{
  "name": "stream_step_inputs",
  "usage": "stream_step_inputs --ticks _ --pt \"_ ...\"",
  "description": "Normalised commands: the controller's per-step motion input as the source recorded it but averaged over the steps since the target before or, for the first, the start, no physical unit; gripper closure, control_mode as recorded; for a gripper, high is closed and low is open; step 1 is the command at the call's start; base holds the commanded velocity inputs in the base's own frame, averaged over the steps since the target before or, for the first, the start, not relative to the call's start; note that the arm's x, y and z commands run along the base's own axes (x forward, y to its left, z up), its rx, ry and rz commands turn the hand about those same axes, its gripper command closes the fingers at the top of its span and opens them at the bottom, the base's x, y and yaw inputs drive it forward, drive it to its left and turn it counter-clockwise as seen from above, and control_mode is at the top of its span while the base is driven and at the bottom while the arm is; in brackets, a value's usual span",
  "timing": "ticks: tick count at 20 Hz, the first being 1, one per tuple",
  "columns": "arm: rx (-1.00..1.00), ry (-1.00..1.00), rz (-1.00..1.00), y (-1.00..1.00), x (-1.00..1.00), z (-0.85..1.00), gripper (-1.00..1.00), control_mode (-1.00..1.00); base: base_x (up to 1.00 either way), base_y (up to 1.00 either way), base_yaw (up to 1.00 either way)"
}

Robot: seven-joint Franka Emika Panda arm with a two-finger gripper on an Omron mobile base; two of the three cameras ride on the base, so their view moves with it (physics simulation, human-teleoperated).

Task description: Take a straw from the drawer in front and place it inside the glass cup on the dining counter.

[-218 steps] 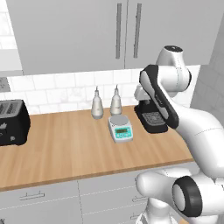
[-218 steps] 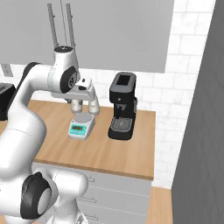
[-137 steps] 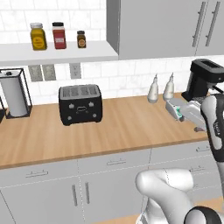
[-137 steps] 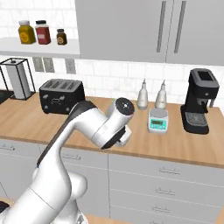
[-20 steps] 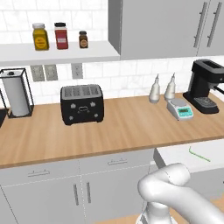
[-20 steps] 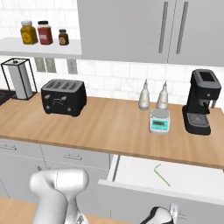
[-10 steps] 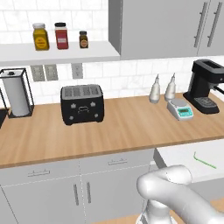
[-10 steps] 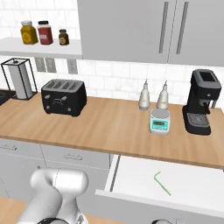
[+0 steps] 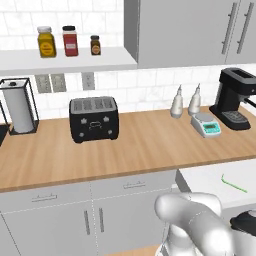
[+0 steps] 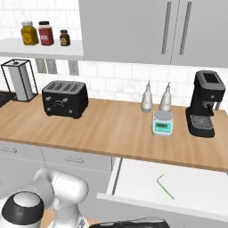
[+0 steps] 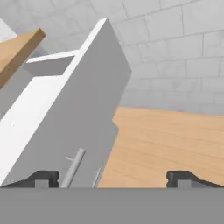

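Observation:
The drawer [image 10: 133,196] stands pulled out below the wooden wall worktop, its pale inside open to view. The thin green straw [image 10: 164,186] lies flat on the drawer floor, left of its middle; the left base view has the straw [image 9: 234,183] near its right edge. In the hand view my gripper [image 11: 113,179] is open, low in front of the grey drawer front [image 11: 87,113]. The silver bar handle [image 11: 72,168] sits between the jaws close to the left fingertip [image 11: 41,178], untouched. The glass cup and dining counter are out of view.
On the worktop [image 9: 130,150] stand a black toaster [image 9: 94,119], two pale bottles [image 9: 186,101], a small scale [image 9: 206,125], a black coffee machine [image 9: 235,97] and a paper towel holder [image 9: 17,106]. Wooden floor [image 11: 166,140] and a tiled wall lie right of the drawer.
Over the last second the drawer and the straw have stayed in place; only the arm has moved. Against the oldest frames the whole view has shifted, so the base has driven.

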Motion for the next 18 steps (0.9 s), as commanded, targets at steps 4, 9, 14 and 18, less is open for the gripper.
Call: stream_step_inputs --ticks 4,9,14,18 --pt "-0.36 0.41 0.02 0.0 -0.81 1.0 -1.0 -1.0 0.0 0.0 0.0" --pt "-0.32 0.4 0.0 0.21 -0.32 1.0 -1.0 -1.0 0.0 0.0 0.0" --pt "-0.24 0.48 0.0 0.19 0.45 1.0 -1.0 -1.0 0.0 0.0 0.0" --pt "-0.12 0.53 0.03 0.04 0.69 1.0 -1.0 -1.0 0.0 0.0 0.0"
